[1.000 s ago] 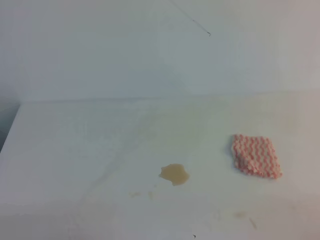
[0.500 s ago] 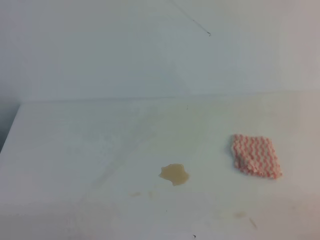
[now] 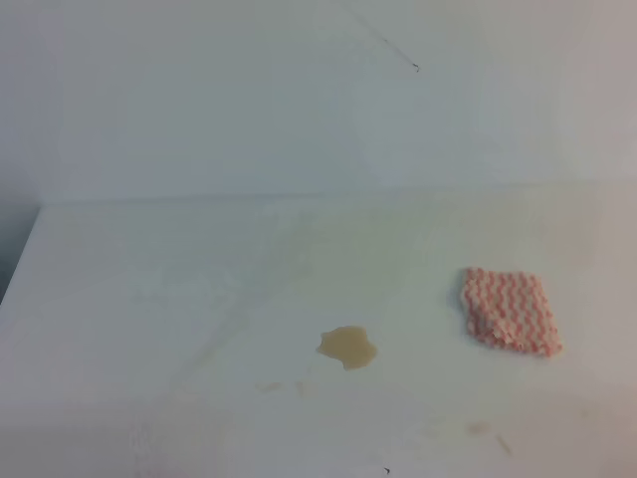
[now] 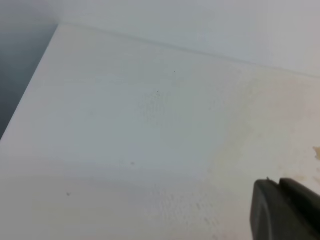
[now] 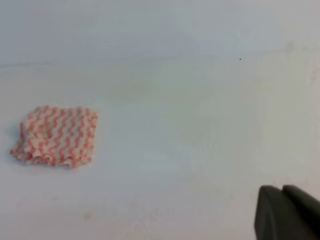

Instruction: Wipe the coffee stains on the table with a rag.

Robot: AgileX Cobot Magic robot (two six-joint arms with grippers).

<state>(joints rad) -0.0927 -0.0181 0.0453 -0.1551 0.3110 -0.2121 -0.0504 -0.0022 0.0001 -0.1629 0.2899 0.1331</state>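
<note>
Exterior high: rag and coffee stains unmoved. Right wrist: pincer seemingly closed, empty.

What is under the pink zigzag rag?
The rag lies flat on the white table, so only tabletop shows around it. The patch beneath is covered and cannot be seen. The coffee stains lie apart, to its left, uncovered.

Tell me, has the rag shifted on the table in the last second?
No. The rag lies just as far right of the coffee stains as before.
</note>
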